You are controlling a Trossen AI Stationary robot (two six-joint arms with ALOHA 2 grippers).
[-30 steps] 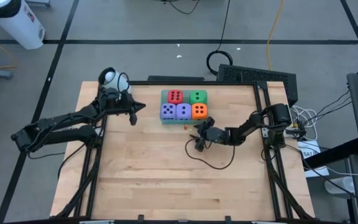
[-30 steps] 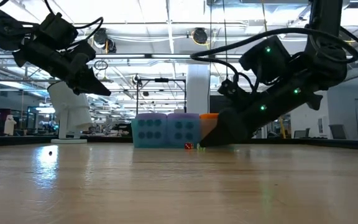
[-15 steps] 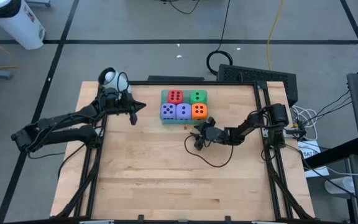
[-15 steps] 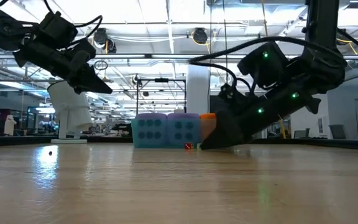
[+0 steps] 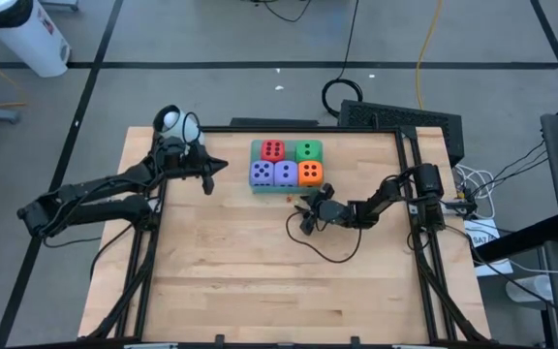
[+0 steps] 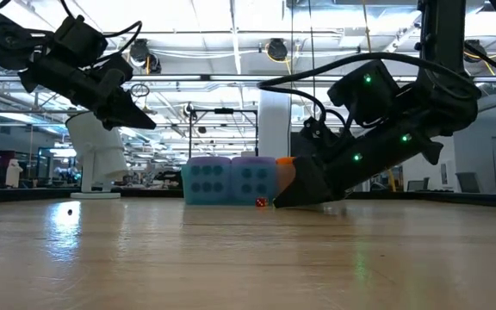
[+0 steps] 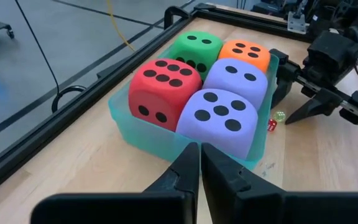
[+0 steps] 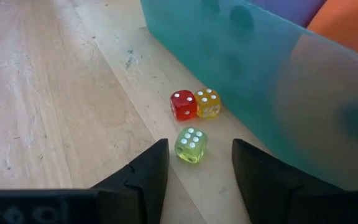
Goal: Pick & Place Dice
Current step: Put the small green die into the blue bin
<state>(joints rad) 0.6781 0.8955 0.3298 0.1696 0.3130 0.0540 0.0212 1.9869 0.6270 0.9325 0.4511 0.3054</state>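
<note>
In the low view the right claw covered most of the orange die, and the red and green dice sat wholly hidden behind the purple-blue pair and the orange die. From above, the small dice by the teal tray were too tiny to count. The right wrist view cut off the tray wall and blurred it.
</note>
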